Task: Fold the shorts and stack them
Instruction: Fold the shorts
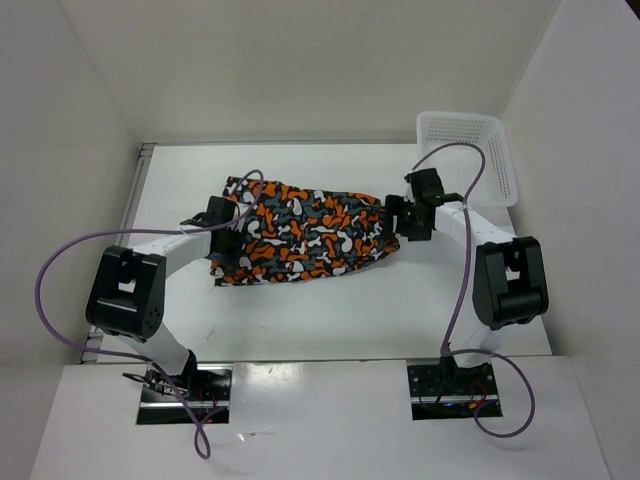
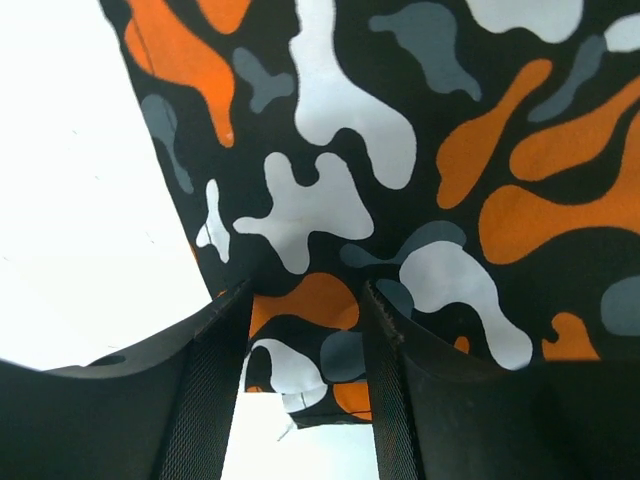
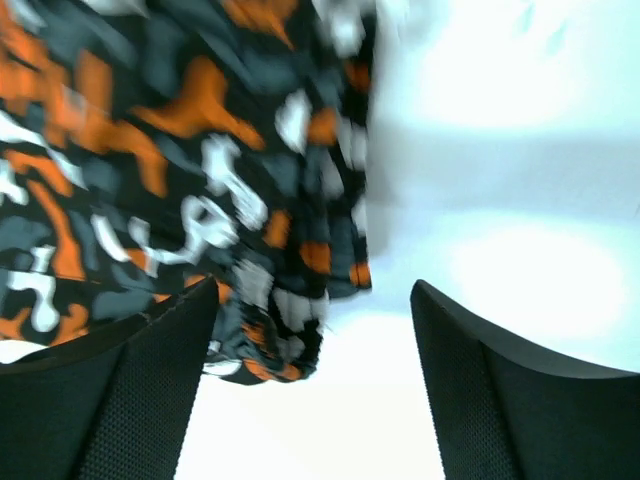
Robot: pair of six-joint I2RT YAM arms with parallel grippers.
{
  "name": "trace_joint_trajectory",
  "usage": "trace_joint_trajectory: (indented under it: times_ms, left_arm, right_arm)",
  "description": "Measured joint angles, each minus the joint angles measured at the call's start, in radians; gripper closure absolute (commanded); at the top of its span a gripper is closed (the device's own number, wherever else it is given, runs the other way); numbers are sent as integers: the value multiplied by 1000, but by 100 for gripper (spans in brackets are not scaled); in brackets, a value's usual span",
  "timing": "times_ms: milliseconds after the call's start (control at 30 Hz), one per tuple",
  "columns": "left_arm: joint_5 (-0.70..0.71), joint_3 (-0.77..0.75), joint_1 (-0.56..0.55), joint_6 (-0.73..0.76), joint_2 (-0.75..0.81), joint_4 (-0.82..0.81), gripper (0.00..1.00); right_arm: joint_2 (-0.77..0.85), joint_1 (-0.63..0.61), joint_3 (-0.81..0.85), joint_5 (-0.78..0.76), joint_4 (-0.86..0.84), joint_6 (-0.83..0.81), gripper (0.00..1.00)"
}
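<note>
Top external shows shorts (image 1: pixel 305 232) that look soft and floppy, flat on the counter (image 1: pixel 300 320) mid-frame, left gripper (image 1: pixel 228 238) open around their left edge, right gripper (image 1: pixel 405 224) open beside the right edge, both likely good pinching spots.

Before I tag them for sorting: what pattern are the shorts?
The shorts: orange, black, grey, white camouflage blotches; clearest from left wrist.

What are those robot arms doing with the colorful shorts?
Two robot arms are folding camouflage shorts on a white table. The left gripper sits at the shorts' left edge, fingers apart with cloth between them. The right gripper is wide open by the right edge, holding nothing. A white basket stands at the far right.
</note>
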State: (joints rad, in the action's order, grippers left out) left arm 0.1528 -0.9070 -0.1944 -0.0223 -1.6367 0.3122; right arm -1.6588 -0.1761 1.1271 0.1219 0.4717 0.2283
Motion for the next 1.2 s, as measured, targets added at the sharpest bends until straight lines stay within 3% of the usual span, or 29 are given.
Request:
trace_joint_trajectory:
  times_ms: [267, 367, 433, 567, 767, 933, 1033, 1200]
  left_arm:
    - [-2, 9, -12, 0, 17, 43, 44]
    - [-4, 9, -12, 0, 18, 48, 44]
    - [-4, 9, -12, 0, 18, 50, 44]
    - [-3, 8, -12, 0, 19, 54, 43]
    - [-19, -12, -12, 0, 19, 105, 42]
    - [-104, -158, -12, 10, 40, 266, 34]
    - [-162, -230, -6, 19, 92, 267, 29]
    - [-219, -201, 14, 19, 104, 227, 25]
  right_arm:
    - [-82, -16, -68, 16, -28, 48, 15]
    - [-107, -16, -61, 25, -54, 72, 21]
    - [-120, -16, -52, 31, -77, 88, 31]
    - [-151, -16, -39, 47, -121, 118, 71]
    - [-162, -16, -37, 61, -132, 108, 93]
    - [-147, -16, 14, 50, -70, 34, 100]
    - [-108, -16, 66, -11, -16, -35, 100]
    - [14, -16, 163, -173, 55, -159, 100]
